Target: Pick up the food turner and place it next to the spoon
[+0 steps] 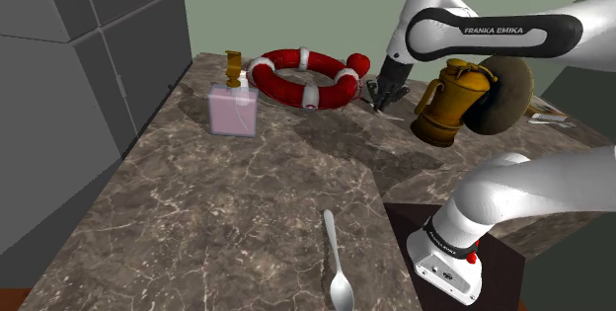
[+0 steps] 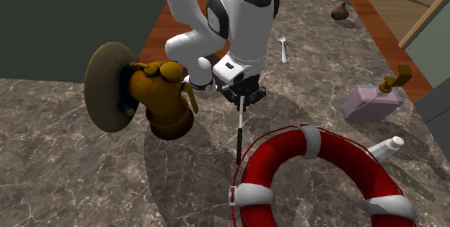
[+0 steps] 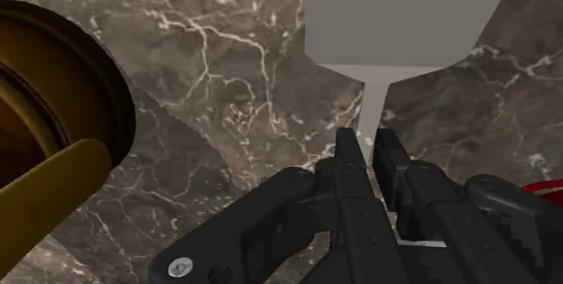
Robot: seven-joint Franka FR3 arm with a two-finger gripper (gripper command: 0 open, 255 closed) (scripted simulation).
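Observation:
The food turner (image 3: 406, 12) has a flat grey blade and a thin neck that runs down between my fingers. My gripper (image 3: 370, 142) is shut on that neck. In the second exterior view the turner (image 2: 239, 135) hangs as a thin rod below the gripper (image 2: 241, 105), its end close to the counter beside the red ring. In the shoulder view the gripper (image 1: 380, 100) is at the counter's far side, between the ring and a golden object. The silver spoon (image 1: 337, 262) lies near the front edge by the stand; it also shows far behind the arm (image 2: 282, 47).
A red and white life ring (image 1: 303, 77) lies at the back. A pink soap dispenser (image 1: 234, 108) stands to its left in the shoulder view. A golden hydrant-like object (image 1: 454, 100) with a round disc sits close to the gripper. The dark stand (image 1: 405, 222) borders the marble counter (image 1: 237, 191).

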